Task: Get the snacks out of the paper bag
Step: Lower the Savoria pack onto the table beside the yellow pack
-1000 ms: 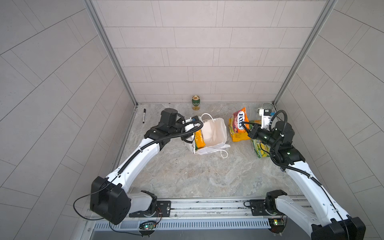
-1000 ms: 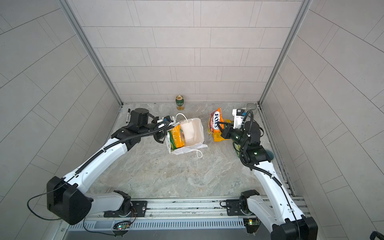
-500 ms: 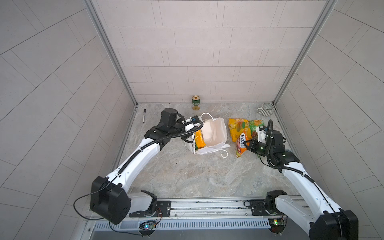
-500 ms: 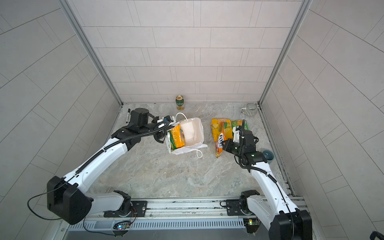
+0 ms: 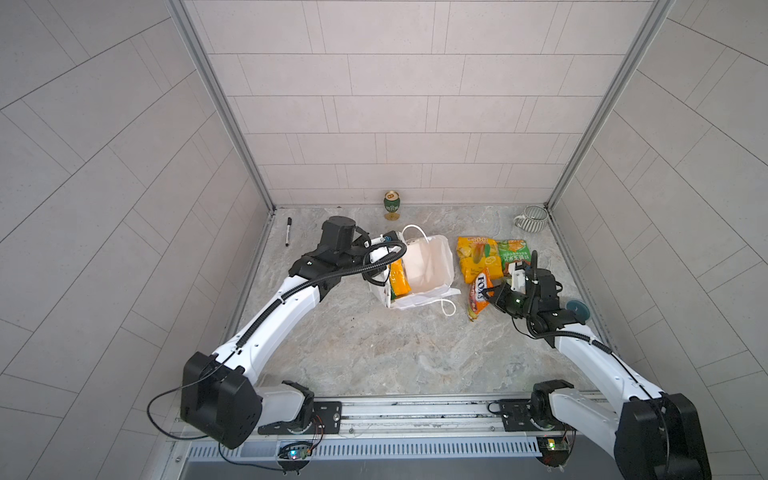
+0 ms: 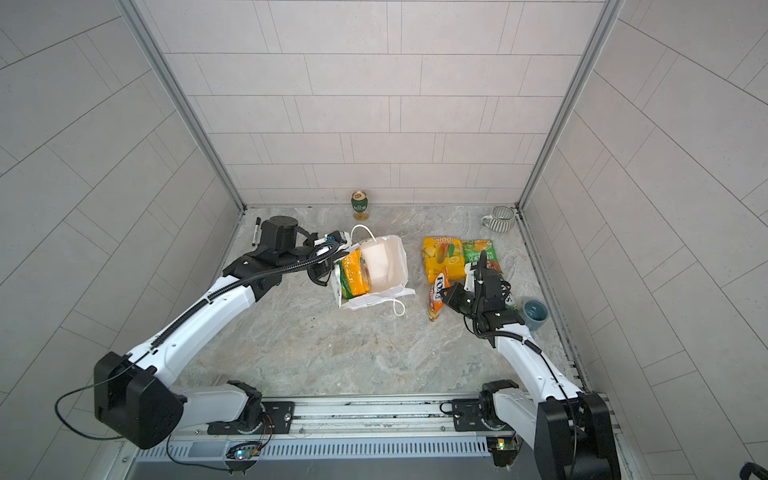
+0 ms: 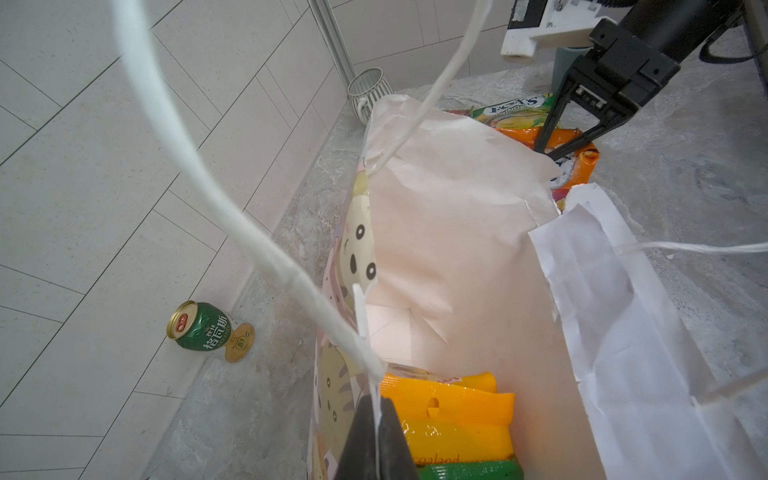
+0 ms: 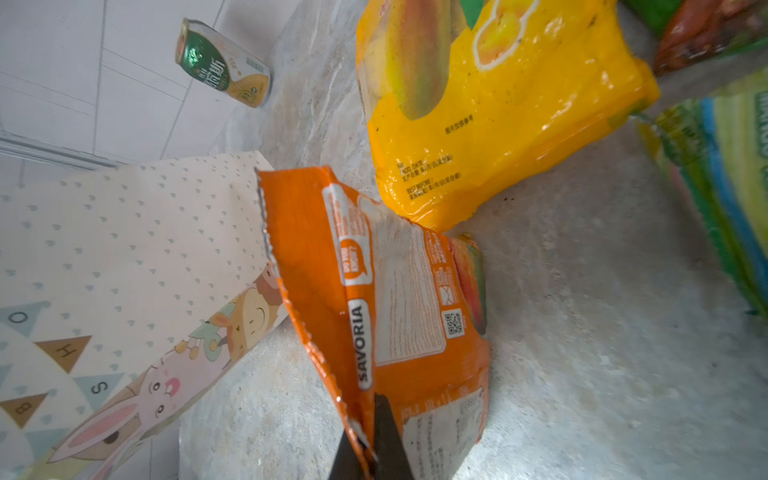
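Right fingers (image 8: 385, 434) clench orange snack (image 8: 395, 291); left fingers (image 7: 363, 442) pinch paper bag (image 7: 457, 249).
Best laid flat on the table (image 5: 374, 353) before release.

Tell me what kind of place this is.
Likely a robot lab test cell, not a home: two white arms mounted on a metal rail, grey panel walls boxing a stone-look tabletop.

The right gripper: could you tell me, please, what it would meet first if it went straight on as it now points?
Apart from the orange packet it is shut on, the right gripper would probably meet the yellow packet first, though the paper bag's side wall lies close by.
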